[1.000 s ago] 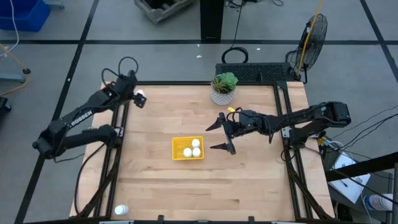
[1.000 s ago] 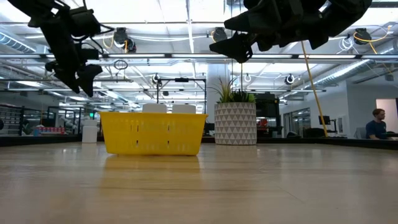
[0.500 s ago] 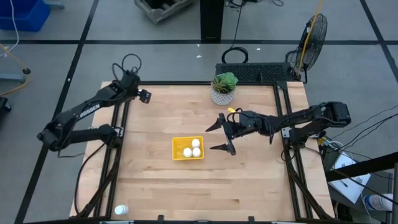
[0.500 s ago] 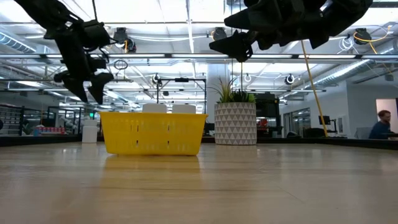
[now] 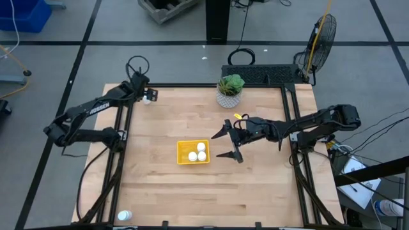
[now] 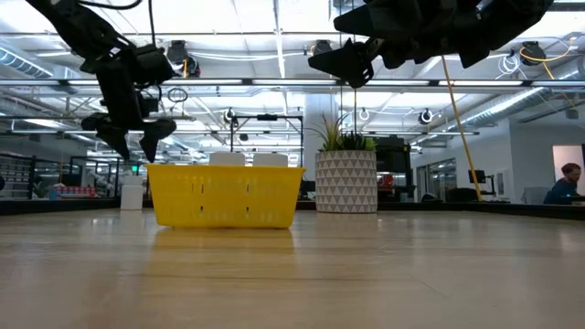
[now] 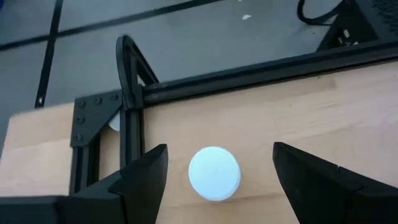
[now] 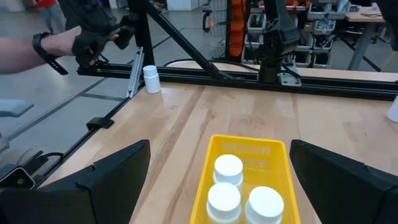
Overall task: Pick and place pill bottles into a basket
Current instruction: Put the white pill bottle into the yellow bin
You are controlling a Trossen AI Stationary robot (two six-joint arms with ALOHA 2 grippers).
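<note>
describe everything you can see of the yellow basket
The small rectangular bright-yellow plastic basket sits flat near the middle of the wooden table. Its low walls show a perforated grid pattern in the low view. Three white capped pill bottles stand upright inside it. Neither pincer touches it; the open right pincer hovers just beside it.

Light is bright and even, coming from overhead ceiling fixtures (image 6: pixel 274 23) that glare white across the low view's upper part. There the arms read as dark silhouettes against that glow. The wooden table (image 5: pixel 179 128) is evenly lit from above, with only soft, faint shadows. In the low view the nearest tabletop looks blurred, perhaps out of focus. The left wrist view is slightly soft overall.
</note>
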